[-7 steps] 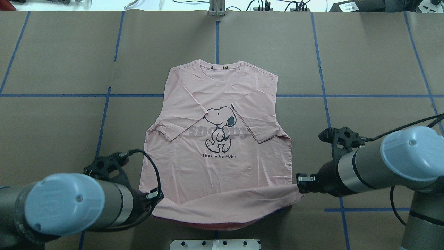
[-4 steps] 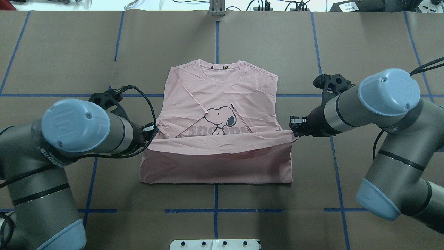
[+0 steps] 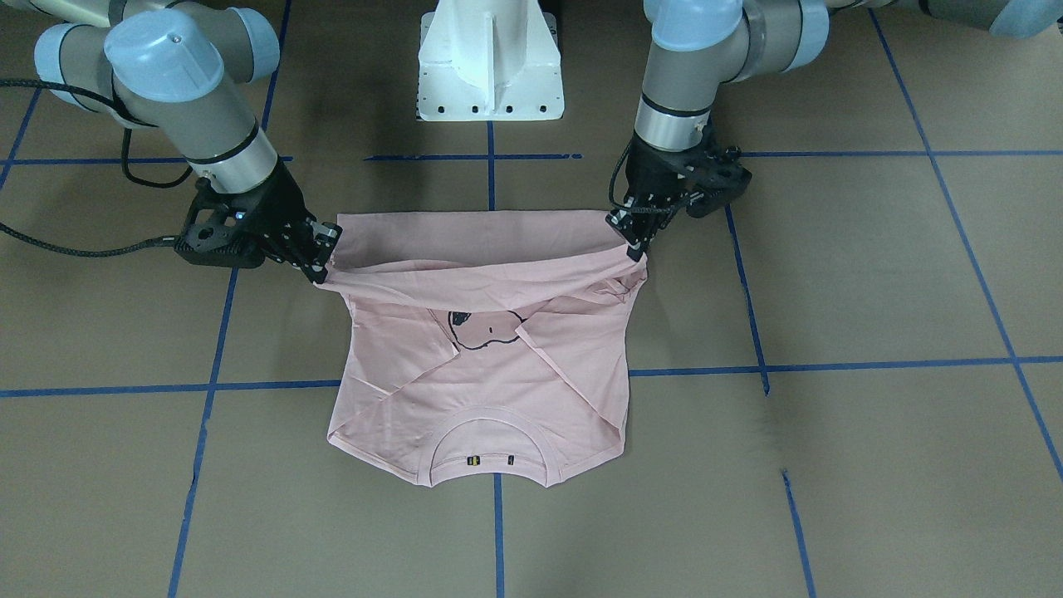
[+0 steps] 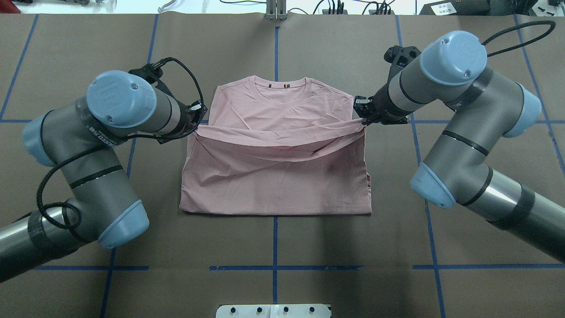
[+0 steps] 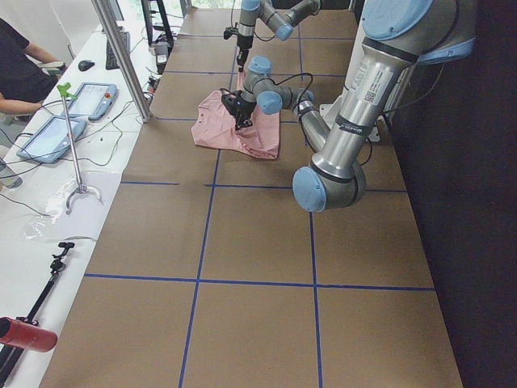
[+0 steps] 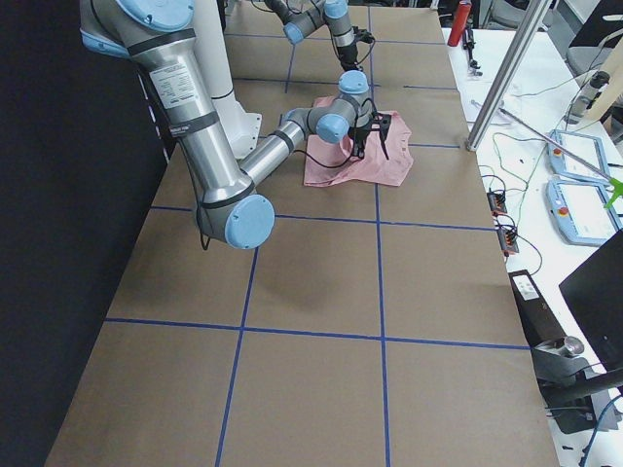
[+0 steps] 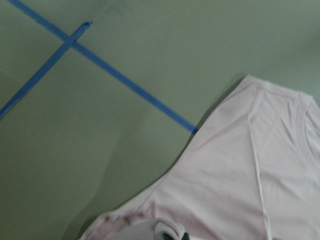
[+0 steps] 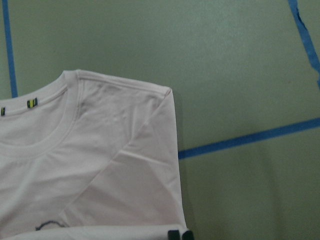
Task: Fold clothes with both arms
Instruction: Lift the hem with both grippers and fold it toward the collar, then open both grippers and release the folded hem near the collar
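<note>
The pale pink T-shirt (image 4: 276, 181) lies on the brown table with its collar (image 4: 279, 95) at the far end and both sleeves folded inward. My left gripper (image 4: 197, 120) is shut on the left hem corner. My right gripper (image 4: 363, 119) is shut on the right hem corner. Between them the hem hangs as a raised, sagging fold across the chest, just short of the collar. In the front view the left gripper (image 3: 633, 237) and right gripper (image 3: 324, 264) hold the hem over the T-shirt (image 3: 498, 390), and only the top of the dog print (image 3: 486, 328) shows. The wrist views show the shirt's shoulders (image 7: 240, 175) (image 8: 100, 165).
The white pedestal base (image 3: 490, 66) stands at the robot's side of the table. Blue tape lines (image 4: 274, 267) grid the brown table cover. A side bench with tablets (image 5: 69, 113) and a seated operator (image 5: 20, 69) lies beyond the far edge, with a metal post (image 6: 511, 68).
Both grippers have carried the hem from the near edge up over the shirt toward the collar. The lifted fold now covers the dog print and lettering in the overhead view.
</note>
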You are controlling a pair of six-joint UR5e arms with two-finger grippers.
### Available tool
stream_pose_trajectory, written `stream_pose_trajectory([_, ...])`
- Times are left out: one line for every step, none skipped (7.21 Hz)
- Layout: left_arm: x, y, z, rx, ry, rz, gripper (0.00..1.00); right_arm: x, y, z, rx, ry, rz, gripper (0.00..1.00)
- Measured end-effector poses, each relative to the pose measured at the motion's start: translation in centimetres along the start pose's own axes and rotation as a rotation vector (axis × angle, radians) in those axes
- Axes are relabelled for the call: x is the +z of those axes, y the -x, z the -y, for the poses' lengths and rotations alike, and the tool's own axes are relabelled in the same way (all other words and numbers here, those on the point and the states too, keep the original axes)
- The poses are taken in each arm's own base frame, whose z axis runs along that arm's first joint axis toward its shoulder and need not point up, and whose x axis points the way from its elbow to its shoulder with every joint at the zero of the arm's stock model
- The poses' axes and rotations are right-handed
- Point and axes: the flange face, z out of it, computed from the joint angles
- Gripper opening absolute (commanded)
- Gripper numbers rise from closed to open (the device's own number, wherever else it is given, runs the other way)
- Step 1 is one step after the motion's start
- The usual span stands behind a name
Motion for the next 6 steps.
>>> stream_pose_trajectory([1.7, -1.1, 2.3, -0.001, -0.025, -0.010, 0.00, 2.2, -0.6, 2.8, 0.011, -0.024, 0.014, 0.00])
stream_pose_trajectory([3.6, -1.5, 4.7, 0.003, -0.049, -0.019, 0.00, 4.1, -1.1, 5.3, 0.021, -0.043, 0.025, 0.00])
stream_pose_trajectory([5.5, -1.3, 6.7, 0.012, -0.067, -0.022, 0.00, 5.3, -1.1, 7.1, 0.031, -0.055, 0.025, 0.00])
stream_pose_trajectory([7.3, -0.9, 7.8, 0.019, -0.077, -0.015, 0.00, 5.9, -0.9, 8.0, 0.037, -0.059, 0.023, 0.00])
stream_pose_trajectory([8.7, -1.1, 8.4, 0.021, -0.082, -0.003, 0.00, 6.2, -0.7, 8.3, 0.039, -0.060, 0.022, 0.00])
stream_pose_trajectory([9.5, -1.7, 8.5, 0.022, -0.084, 0.004, 0.00, 6.3, -0.6, 8.4, 0.040, -0.061, 0.022, 0.00])
